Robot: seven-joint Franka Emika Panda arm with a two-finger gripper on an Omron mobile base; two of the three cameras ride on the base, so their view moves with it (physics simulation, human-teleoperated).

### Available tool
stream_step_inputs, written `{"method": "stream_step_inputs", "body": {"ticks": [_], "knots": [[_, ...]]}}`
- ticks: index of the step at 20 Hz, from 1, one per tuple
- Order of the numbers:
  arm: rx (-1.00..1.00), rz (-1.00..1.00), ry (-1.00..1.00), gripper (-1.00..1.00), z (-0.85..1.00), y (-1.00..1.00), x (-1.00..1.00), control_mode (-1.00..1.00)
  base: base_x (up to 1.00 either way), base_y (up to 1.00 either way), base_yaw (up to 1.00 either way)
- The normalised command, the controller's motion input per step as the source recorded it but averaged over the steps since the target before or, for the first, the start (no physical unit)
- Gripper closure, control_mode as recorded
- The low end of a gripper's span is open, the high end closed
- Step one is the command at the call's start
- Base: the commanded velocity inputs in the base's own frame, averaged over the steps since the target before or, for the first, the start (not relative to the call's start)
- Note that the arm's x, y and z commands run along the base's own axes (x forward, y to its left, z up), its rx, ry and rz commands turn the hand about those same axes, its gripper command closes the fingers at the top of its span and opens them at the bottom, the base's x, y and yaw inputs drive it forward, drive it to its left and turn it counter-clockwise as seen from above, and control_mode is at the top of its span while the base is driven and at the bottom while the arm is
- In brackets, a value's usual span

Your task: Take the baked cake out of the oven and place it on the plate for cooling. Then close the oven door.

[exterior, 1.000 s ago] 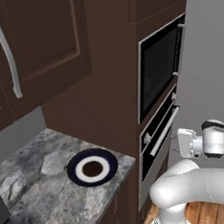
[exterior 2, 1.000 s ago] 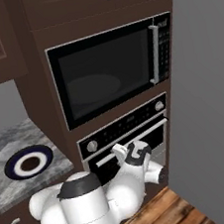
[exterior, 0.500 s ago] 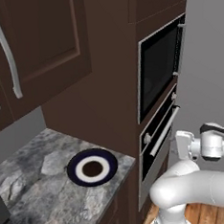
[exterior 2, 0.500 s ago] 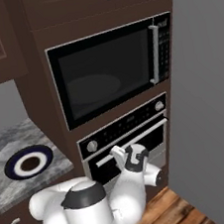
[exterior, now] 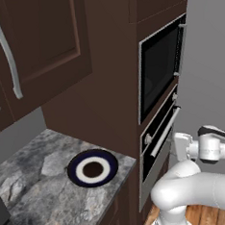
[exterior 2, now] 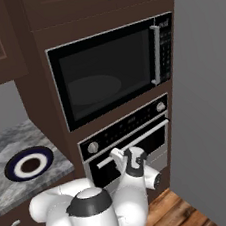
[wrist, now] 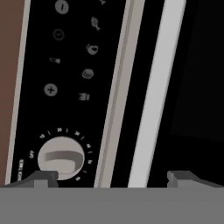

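- Oven door (exterior 2: 132,150) is seen shut, with the cake presumably sealed behind its dark glass.
- The gripper (wrist: 111,177) is held spread wide and empty, its tips still short of the silver bar handle (wrist: 153,94) beside the round knob (wrist: 61,158).
- The opening step is judged to be in hand; moving forward to the bar before closing onto it is called for next.
- The plate (exterior: 92,168) is left waiting on the granite counter (exterior: 40,198).
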Motion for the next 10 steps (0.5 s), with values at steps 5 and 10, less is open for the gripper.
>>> {"method": "stream_step_inputs", "body": {"ticks": [5,10], "knots": [[0.03,-0.03,0.0,-1.0,0.0,0.0,0.25,-1.0,0.0,0.0,0.0],[0.02,-0.03,0.0,-1.0,-0.04,0.0,0.35,-1.0,0.0,0.0,0.0]]}}
